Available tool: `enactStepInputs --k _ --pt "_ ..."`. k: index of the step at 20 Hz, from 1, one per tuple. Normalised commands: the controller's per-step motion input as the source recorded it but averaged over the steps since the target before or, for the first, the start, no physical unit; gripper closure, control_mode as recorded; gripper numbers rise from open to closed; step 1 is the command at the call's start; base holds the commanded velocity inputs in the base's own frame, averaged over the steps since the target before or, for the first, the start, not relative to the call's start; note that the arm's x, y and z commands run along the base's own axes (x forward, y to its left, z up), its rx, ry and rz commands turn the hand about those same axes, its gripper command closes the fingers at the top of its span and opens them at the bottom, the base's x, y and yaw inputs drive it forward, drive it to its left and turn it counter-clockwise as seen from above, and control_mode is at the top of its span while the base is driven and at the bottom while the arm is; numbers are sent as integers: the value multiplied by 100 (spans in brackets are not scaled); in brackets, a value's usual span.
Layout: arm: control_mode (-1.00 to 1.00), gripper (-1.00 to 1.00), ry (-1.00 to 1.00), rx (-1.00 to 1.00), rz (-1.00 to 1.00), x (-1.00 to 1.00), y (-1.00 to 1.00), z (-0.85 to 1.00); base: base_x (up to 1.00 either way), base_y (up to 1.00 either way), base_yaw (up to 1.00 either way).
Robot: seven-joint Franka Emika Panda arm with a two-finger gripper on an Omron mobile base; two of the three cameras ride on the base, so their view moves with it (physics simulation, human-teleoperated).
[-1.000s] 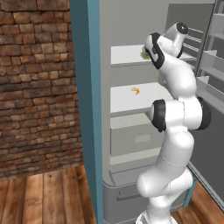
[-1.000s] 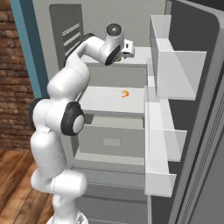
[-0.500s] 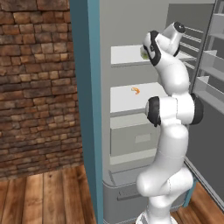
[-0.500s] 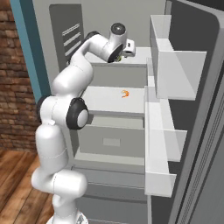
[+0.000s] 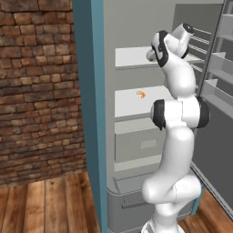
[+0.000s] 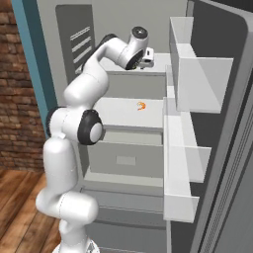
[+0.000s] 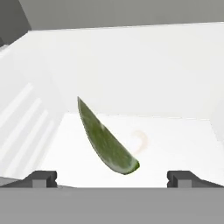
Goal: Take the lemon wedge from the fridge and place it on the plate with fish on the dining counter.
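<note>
Green-yellow and thin, the lemon wedge (image 7: pixel 107 140) lies on the white upper shelf (image 7: pixel 175 140) of the fridge (image 5: pixel 136 27), between the two spread fingers (image 7: pixel 41 178), which are released and grasp nothing; it looks very light, small, softish in the flesh and likely slick on the rind, so it could squirt out of a hard pinch; a hold across its thick middle, flat sides against the pads, seems safest; an orange curled item (image 6: pixel 142 105) sits on the shelf below.
</note>
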Motion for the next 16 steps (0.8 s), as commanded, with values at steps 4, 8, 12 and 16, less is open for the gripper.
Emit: enactStepInputs --k 4,8,12,16 --pt "-100 -100 0 0 2 16 0 -3 0 0 0" --pt "-100 -100 0 0 0 19 -1 0 0 0 0" --pt "-100 -100 0 0 0 17 -3 0 0 0 0" --pt "-100 -100 0 0 0 23 0 -7 0 0 0"
